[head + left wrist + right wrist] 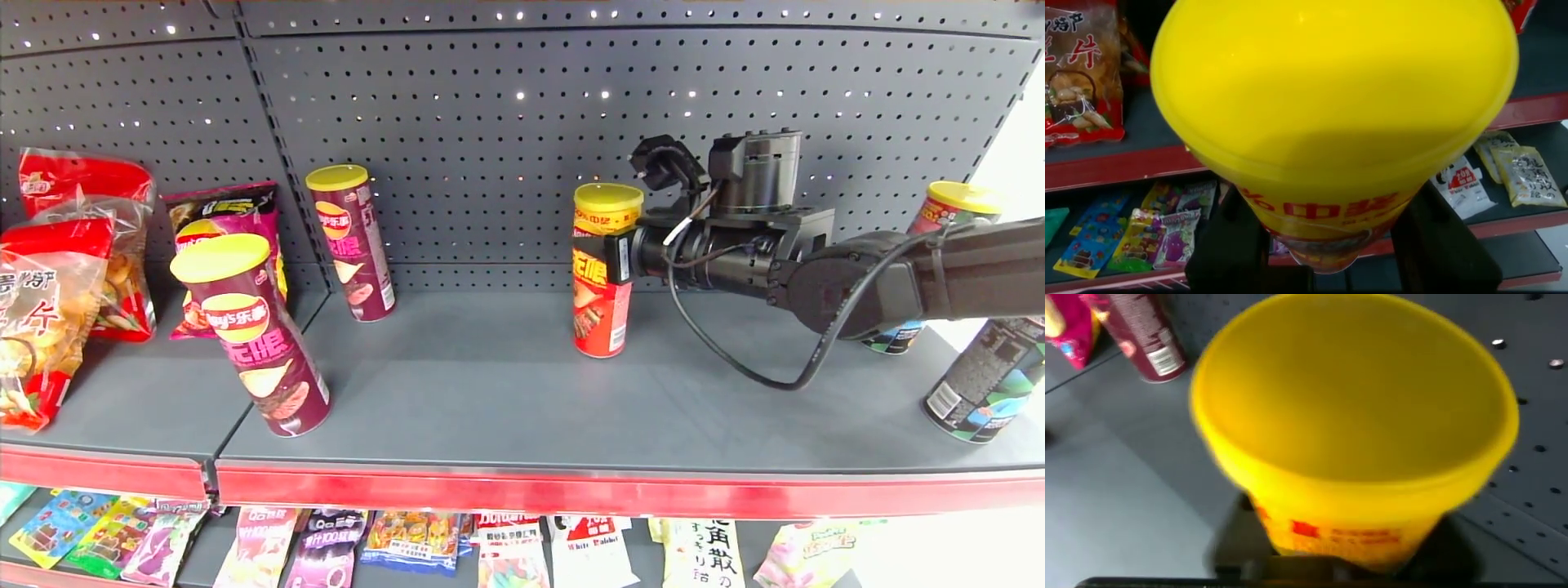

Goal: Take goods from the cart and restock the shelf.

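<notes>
Holding can [600, 322] upright, right claw [602, 257] (arm [939, 273] horizontal).

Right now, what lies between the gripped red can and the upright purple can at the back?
Only bare shelf, seen in the head view, between red can and rear purple can.

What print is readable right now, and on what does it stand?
Red can in the right hand: large yellow characters, legible; fine print blurred.
Purple cans: round logo and large characters, legible.
Yellow-lidded can in the left hand: red characters under the lid, hard to read.
Lower-shelf packets: mostly too small.
</notes>
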Available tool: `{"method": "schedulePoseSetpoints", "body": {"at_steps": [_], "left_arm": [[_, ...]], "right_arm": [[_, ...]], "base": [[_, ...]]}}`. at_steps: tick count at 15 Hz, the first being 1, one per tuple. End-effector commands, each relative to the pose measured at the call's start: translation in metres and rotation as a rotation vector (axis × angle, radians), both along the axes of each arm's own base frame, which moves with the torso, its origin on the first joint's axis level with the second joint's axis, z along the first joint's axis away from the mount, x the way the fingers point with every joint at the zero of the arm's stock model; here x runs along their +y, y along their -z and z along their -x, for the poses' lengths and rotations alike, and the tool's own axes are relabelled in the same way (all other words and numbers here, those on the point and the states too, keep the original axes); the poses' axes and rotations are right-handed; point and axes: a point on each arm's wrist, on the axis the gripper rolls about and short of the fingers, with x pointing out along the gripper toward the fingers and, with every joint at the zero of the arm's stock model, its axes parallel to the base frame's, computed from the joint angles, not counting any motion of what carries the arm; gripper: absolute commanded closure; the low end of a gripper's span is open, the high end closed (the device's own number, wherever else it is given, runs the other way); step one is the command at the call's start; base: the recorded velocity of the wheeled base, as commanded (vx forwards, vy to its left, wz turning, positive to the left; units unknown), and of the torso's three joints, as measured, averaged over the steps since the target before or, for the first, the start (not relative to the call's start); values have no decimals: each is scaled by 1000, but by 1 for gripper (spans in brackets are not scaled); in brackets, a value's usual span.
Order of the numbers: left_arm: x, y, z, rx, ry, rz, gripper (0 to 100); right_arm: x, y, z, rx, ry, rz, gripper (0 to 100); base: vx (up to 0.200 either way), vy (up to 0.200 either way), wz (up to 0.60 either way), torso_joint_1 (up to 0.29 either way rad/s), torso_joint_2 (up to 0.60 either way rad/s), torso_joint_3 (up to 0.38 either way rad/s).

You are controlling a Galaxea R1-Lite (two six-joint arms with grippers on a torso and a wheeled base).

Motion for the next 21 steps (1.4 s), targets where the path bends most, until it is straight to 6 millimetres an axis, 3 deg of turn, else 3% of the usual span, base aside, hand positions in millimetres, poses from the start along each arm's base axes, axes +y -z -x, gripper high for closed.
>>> {"method": "schedulePoseSetpoints", "body": {"at_steps": [1, 4, 7, 9, 13, 21], "left_arm": [[0, -1, 0, 0, 0, 0, 100], [0, -2, 0, -6, 0, 0, 100], [0, -2, 0, -3, 0, 0, 100], [0, -2, 0, -6, 0, 0, 100], [0, -2, 0, -8, 0, 0, 100], [0, -2, 0, -6, 2, 0, 100]], "right_arm": [[-4, -20, 22, -31, -51, -22, 100], [-22, -30, 56, -47, -186, -19, 100], [-36, -27, 61, -94, -201, 26, 100], [-42, -32, 76, -100, -301, -6, 100], [-49, -14, 80, -44, -386, -7, 100], [-56, 0, 88, -5, -485, -5, 100]], "base": [[0, 0, 0, 0, 0, 0], [0, 0, 0, 0, 0, 0], [0, 0, 0, 0, 0, 0], [0, 0, 0, 0, 0, 0], [0, 0, 0, 0, 0, 0], [0, 0, 0, 0, 0, 0]]}}
